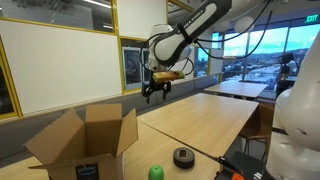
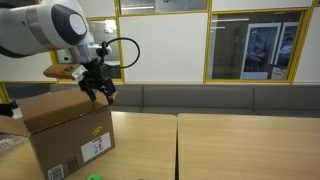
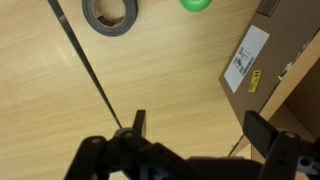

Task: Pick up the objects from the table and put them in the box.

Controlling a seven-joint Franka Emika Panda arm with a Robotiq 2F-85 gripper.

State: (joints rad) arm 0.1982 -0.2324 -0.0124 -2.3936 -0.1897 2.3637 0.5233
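Cardboard box [image 2: 65, 130] beside raised gripper [image 1: 155, 95] (fingers apart, empty), tape roll [image 3: 110, 28] nearby

Pale wooden tables [image 1: 210, 115] stand pushed together before a grey bench [image 2: 220, 98] along the far wall of yellow-framed white and glass panels [image 2: 160, 45], while big windows [image 1: 255, 60] far right show dusky hills.

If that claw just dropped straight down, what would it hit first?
Probably the bare wooden table, just beside the cardboard box. The gripper hangs open above it, though depth is uncertain.
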